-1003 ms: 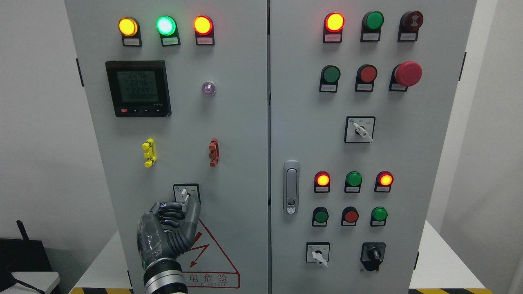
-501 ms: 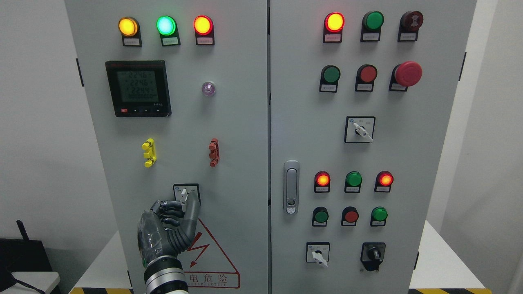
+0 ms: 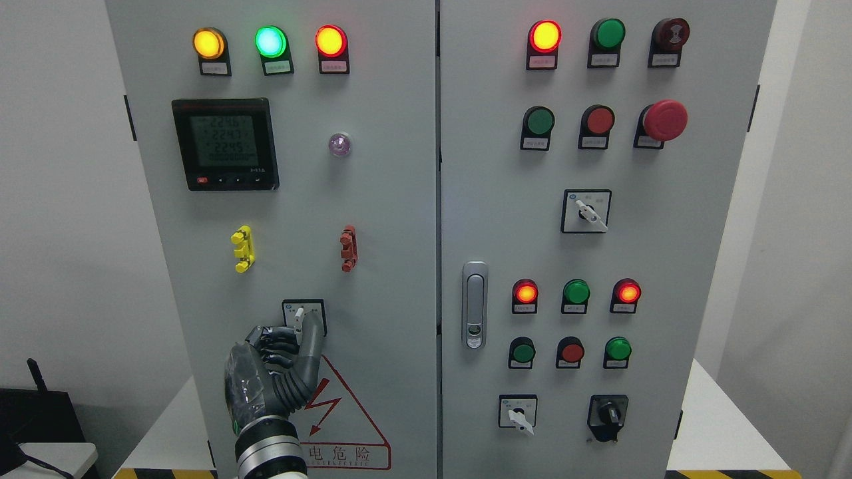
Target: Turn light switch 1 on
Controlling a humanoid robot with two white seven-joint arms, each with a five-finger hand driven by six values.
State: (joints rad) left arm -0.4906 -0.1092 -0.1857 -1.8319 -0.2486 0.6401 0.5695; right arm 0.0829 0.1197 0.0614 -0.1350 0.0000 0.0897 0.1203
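Fingers [image 3: 276,346] of the left hand [image 3: 273,372] curl tight around the white lever of light switch 1 [image 3: 303,317], low on the left door [image 3: 293,199] of the grey cabinet at about seven o'clock from the frame's centre. The thumb presses up along the lever's right side while the other digits fold in against it from the left, so the hand is clamped on that lever. The lever stands close to upright, tipped slightly to one o'clock. The arm rises from the bottom edge, its metal wrist cuff covering part of the red warning triangle [image 3: 346,426] just below the switch.

Up at eleven o'clock, three pilot lamps glow: amber lamp [image 3: 208,43], green lamp [image 3: 270,41], red-orange lamp [image 3: 330,40]. Beneath them sits the digital meter [image 3: 224,144] with lit figures, and a small violet indicator [image 3: 339,144] to its right. A yellow clip [image 3: 242,249] and a red-brown clip [image 3: 348,248] sit above the switch, well apart from each other.

Over on the right door, the silver door latch [image 3: 474,305] is at five o'clock from centre. A big red mushroom button [image 3: 663,120] shows at two o'clock, with a white-handled rotary selector [image 3: 586,211] below it. Two more selectors sit at the bottom right, one white, one black. No right hand shows anywhere.
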